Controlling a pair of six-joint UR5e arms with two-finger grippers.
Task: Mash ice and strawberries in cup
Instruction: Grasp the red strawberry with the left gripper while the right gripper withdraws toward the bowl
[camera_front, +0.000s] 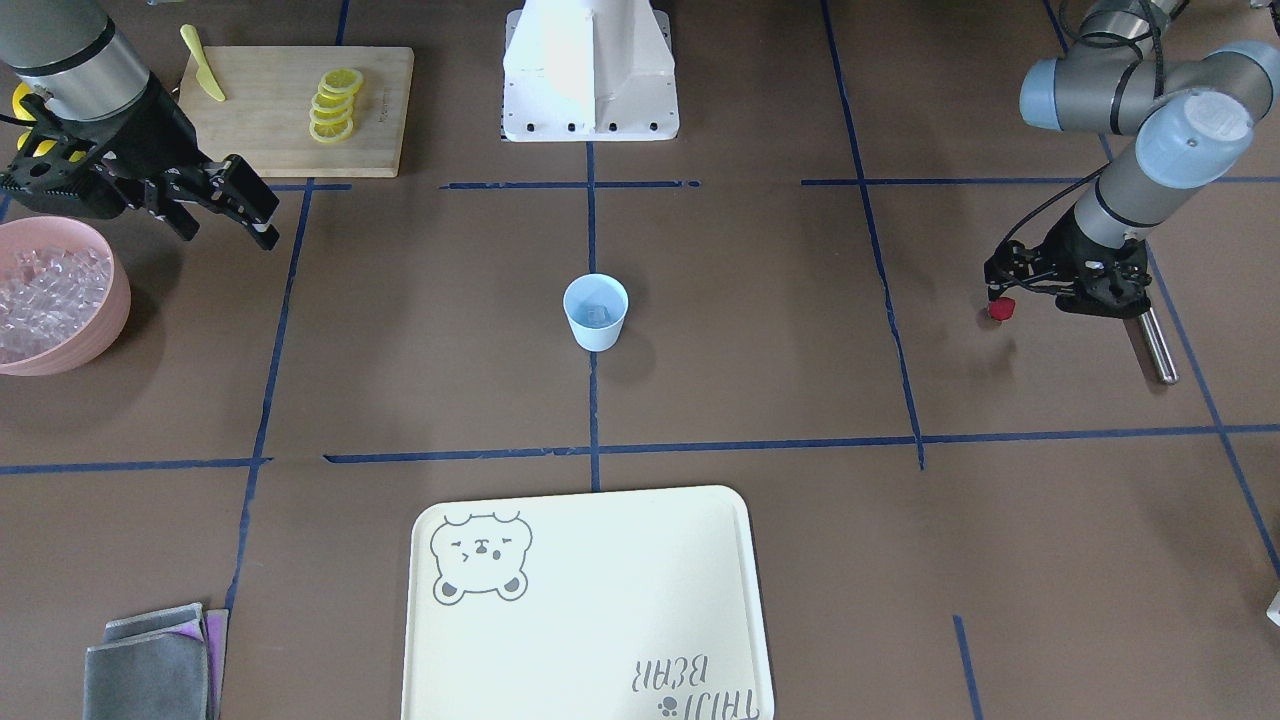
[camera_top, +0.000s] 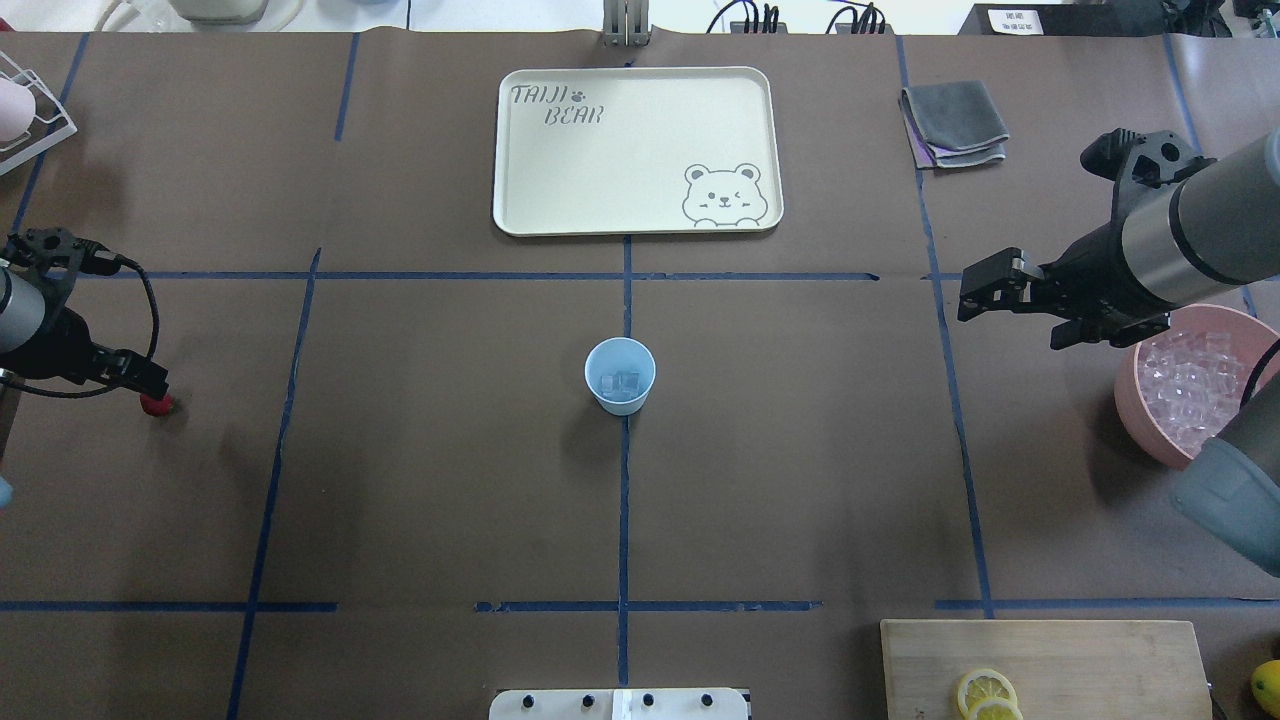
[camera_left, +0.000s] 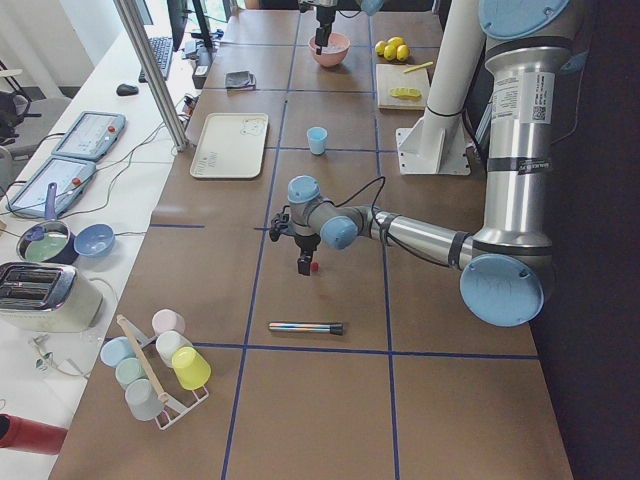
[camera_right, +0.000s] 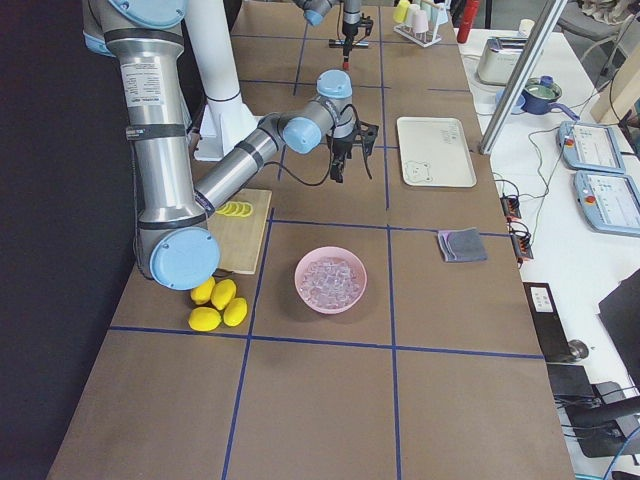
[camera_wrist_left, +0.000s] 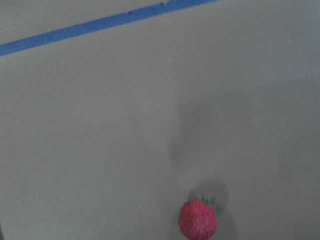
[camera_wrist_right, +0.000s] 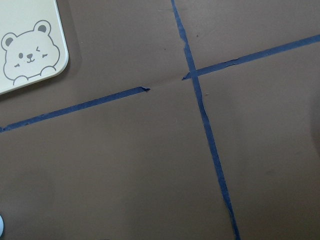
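The pale-blue cup (camera_top: 604, 392) stands at the table's centre with a few clear ice cubes (camera_top: 626, 381) inside. More ice (camera_front: 48, 291) fills the pink bowl (camera_front: 112, 318). One red strawberry (camera_front: 1002, 309) with a bit of green lies on the table beneath my open left gripper (camera_front: 998, 297), far from the cup. The left wrist view shows the strawberry (camera_wrist_left: 198, 220) with its shadow but no fingers, and the jaws do not hold it. My right gripper (camera_front: 262, 215) hangs open and empty beside the pink bowl.
A metal rod (camera_front: 1156, 346) lies on the table just behind the left gripper. A cream bear tray (camera_top: 520, 210) lies beyond the cup. A cutting board (camera_front: 260, 140) holds lemon slices and a yellow knife. Folded grey cloths (camera_top: 955, 122) lie at the far right.
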